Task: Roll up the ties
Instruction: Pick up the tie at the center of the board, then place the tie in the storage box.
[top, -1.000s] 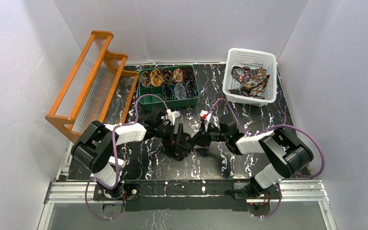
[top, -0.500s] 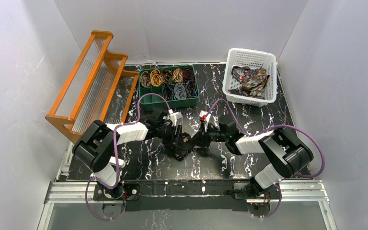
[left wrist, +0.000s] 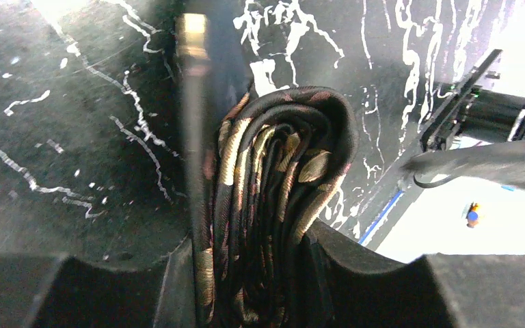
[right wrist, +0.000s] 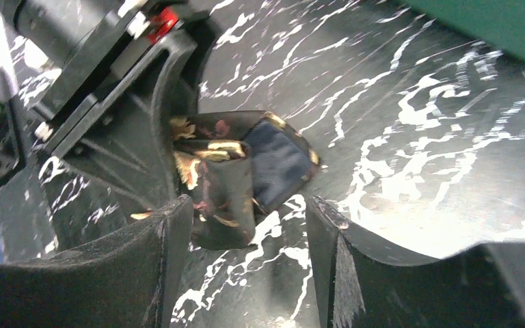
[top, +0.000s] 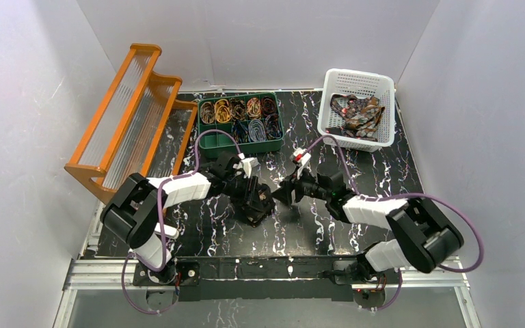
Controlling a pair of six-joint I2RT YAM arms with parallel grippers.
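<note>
The left gripper (left wrist: 266,273) is shut tight on a rolled tie (left wrist: 280,184) — a dark brown roll with gold leaf shapes. One finger presses on each side of the roll, and its many layers show at the end. The roll is down low by the black table (top: 301,232) with white streaks. I cannot tell if the roll rests on it.

The right gripper (right wrist: 246,232) is wide open. Its two fingers (right wrist: 157,266) are far apart and grip nothing. It points at the roll from the other side and is very near it, but not touching. In the right wrist view the end flap of the tie shows its dark blue back, and the flap lies on the table.

Seen from the top, the two arms meet in the middle of the table, tip to tip.

Further back is a green box (top: 208,142) with small compartments — coiled ties (top: 238,109) sit in them. To its right is a white basket (top: 328,113) with loose ties (top: 359,116) in a heap. At the far left stands an orange rack (top: 130,116).
</note>
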